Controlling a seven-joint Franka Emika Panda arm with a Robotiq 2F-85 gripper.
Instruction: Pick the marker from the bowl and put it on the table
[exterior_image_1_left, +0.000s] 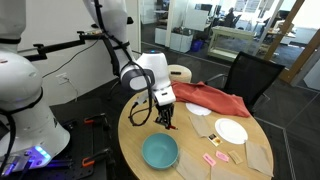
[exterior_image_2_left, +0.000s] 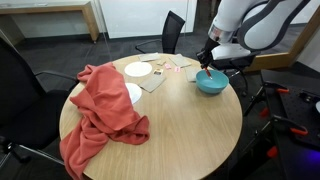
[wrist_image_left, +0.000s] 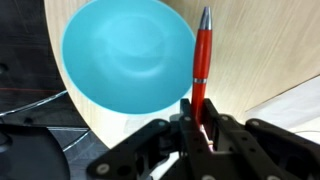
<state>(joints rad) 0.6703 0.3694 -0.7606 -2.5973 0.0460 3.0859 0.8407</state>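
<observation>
Black jaws clamp the slim red marker near the smooth, seemingly plastic teal bowl.

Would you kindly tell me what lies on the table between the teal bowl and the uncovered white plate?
In an exterior view, a tan mat and small pink bits lie between the bowl and the plate.

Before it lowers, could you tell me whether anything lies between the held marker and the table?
Nothing visible does. In the wrist view the gripper grips the marker over bare table, right beside the rim of the bowl, which looks empty.
</observation>
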